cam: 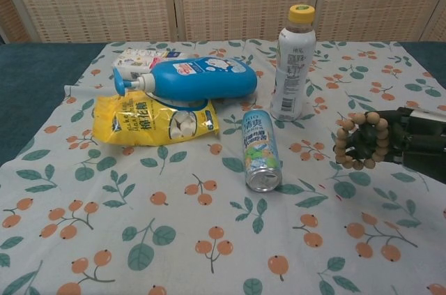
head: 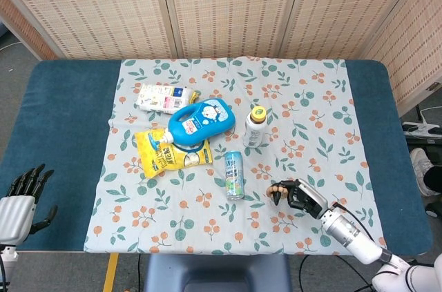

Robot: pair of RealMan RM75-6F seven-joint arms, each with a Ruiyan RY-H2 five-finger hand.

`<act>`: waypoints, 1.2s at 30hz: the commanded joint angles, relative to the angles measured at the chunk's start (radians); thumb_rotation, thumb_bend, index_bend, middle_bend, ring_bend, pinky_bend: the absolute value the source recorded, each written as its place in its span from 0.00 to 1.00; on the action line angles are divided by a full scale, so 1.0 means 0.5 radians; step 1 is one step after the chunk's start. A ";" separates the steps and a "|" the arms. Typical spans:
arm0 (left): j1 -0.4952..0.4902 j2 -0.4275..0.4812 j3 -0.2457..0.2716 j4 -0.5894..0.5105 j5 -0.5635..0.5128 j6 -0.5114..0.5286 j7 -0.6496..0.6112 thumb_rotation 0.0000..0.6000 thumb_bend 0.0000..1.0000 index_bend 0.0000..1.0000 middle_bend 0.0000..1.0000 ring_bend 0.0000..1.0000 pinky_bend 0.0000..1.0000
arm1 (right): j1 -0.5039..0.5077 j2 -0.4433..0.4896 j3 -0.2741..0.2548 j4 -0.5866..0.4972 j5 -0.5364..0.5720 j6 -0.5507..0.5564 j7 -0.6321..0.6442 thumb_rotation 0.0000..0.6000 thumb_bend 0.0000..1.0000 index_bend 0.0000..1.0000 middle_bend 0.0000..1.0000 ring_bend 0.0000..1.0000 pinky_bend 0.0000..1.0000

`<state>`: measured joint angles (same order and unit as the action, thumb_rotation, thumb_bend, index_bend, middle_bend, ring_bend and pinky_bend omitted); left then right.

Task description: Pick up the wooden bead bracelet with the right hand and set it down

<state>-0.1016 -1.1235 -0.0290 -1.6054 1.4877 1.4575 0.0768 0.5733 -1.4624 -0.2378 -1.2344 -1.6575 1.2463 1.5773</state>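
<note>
The wooden bead bracelet (cam: 361,141) is a ring of tan beads looped around the dark fingers of my right hand (cam: 390,143), which holds it just above the flowered cloth. In the head view the bracelet (head: 280,187) shows at the fingertips of the right hand (head: 297,194), to the right of the lying can. My left hand (head: 21,199) hovers off the cloth above the table's near left corner, fingers spread and holding nothing.
A drink can (cam: 260,157) lies on its side left of the bracelet. A white bottle with a yellow cap (cam: 293,65) stands behind it. Further left lie a blue pump bottle (cam: 195,79), a yellow snack bag (cam: 155,122) and a small white pack (cam: 139,62).
</note>
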 commanded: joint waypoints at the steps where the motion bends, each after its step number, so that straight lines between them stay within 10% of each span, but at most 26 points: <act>1: 0.001 0.001 0.002 -0.003 0.003 0.002 0.003 1.00 0.40 0.10 0.00 0.00 0.13 | -0.032 0.028 0.060 0.079 0.116 -0.071 -0.144 1.00 1.00 0.63 0.60 0.29 0.28; 9: -0.006 -0.013 0.008 -0.001 0.008 -0.012 0.031 1.00 0.40 0.10 0.00 0.00 0.13 | -0.077 -0.067 0.256 0.536 0.362 -0.221 -1.298 1.00 1.00 0.63 0.60 0.29 0.28; 23: -0.008 -0.008 0.008 -0.005 -0.002 -0.023 0.028 1.00 0.40 0.10 0.00 0.00 0.13 | -0.060 -0.197 0.289 0.667 0.311 -0.388 -2.088 1.00 0.99 0.44 0.53 0.22 0.18; 36: -0.013 -0.007 0.010 -0.008 0.002 -0.031 0.024 1.00 0.40 0.10 0.00 0.00 0.13 | -0.169 0.135 0.159 0.170 0.154 -0.307 -2.611 0.95 0.44 0.15 0.34 0.09 0.07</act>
<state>-0.1076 -1.1265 -0.0238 -1.6094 1.4887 1.4424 0.0883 0.5035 -1.4373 -0.1405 -1.0960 -1.5666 1.0925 0.3567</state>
